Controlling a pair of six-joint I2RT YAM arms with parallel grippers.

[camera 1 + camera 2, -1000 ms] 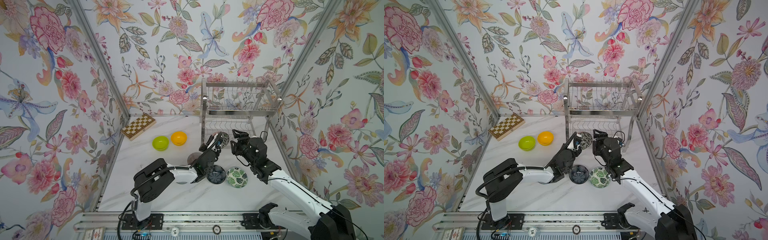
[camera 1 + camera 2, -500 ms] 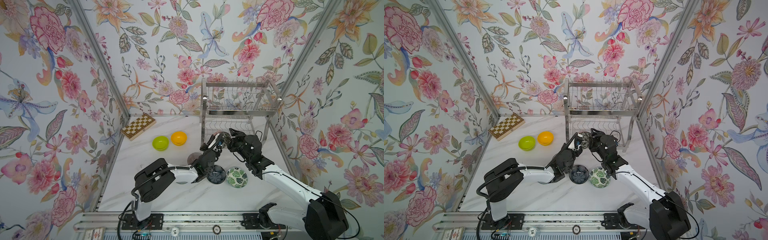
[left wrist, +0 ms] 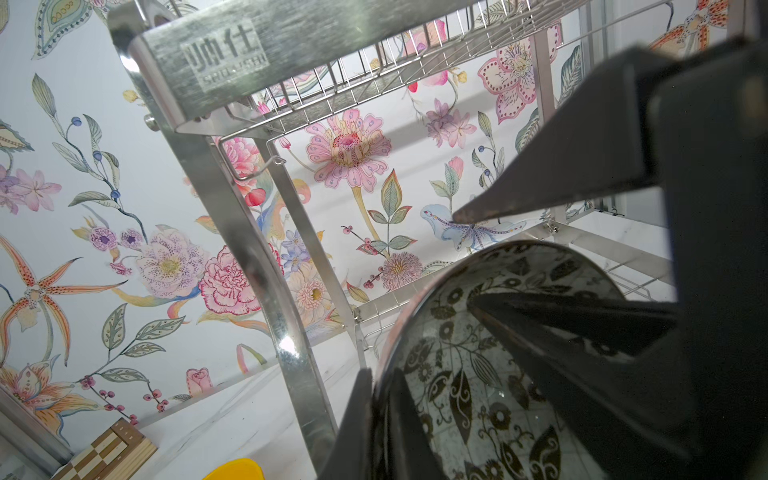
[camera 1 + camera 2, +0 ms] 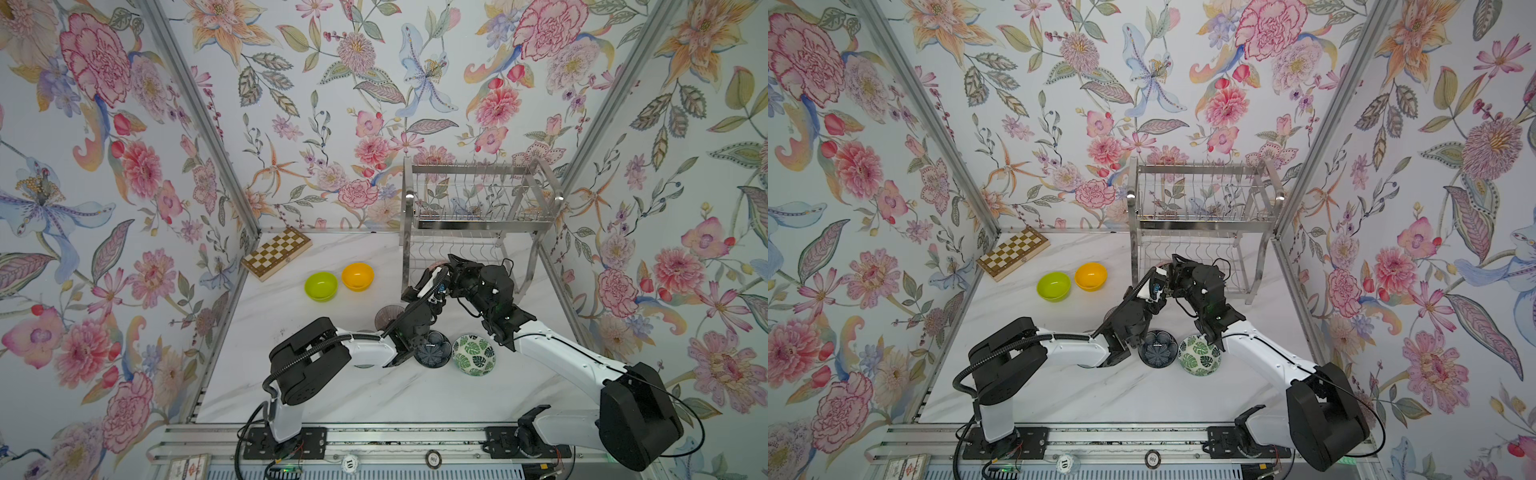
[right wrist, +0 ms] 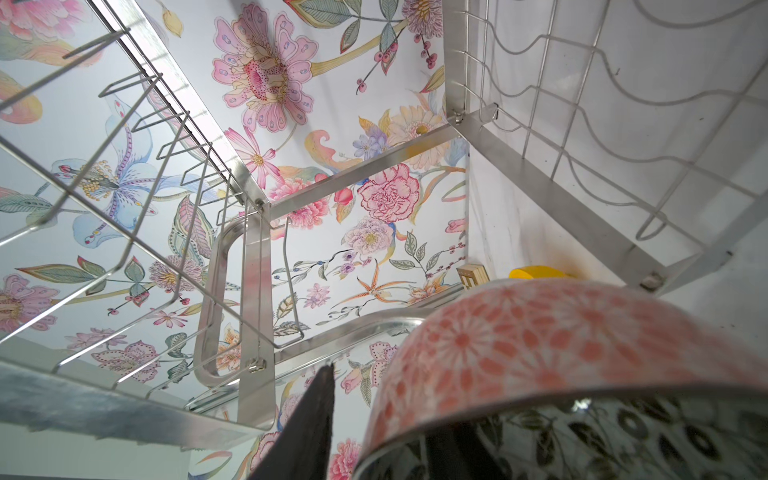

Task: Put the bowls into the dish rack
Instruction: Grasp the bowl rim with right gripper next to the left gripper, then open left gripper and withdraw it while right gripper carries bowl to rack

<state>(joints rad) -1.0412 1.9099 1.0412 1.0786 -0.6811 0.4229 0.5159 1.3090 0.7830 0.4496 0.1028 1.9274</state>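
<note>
L gripper (image 3: 380,384) clenched on rim of pink bowl (image 5: 540,345) (pink flowers outside, blk/wht pattern inside), one finger each side of the wall per L wrist view. Bowl is up off the table (image 4: 332,374), tipped on edge, at the mouth of the rack (image 4: 478,224) lower tier, below the upper tier. It's just beside the front leg (image 3: 257,266) on the L-arm side. Not resting on a shelf as far as I can see.

R gripper (image 3: 461,257) sits opposite, jaws apart, straddling the far rim. One finger (image 3: 561,320) is inside the bowl, the other outside. Outer one stands clear of the wall, wallpaper (image 3: 353,158) visible btw them in both wrist views. Inner finger touching or not: can't tell. So R has no grip on it.

In both top views the two grippers meet tip to tip at the bowl and hide most of it.

Other bowls, all on table:
- green bowl (image 4: 321,286) + orange bowl (image 4: 358,276) just beside each other, left of rack, near chessboard (image 4: 276,253)
- navy bowl (image 4: 433,354) + leaf bowl (image 4: 473,355) side by side nearer the front, navy right by L arm (image 4: 365,353)
- greyish bowl (image 4: 386,318) half hidden behind L arm
</note>
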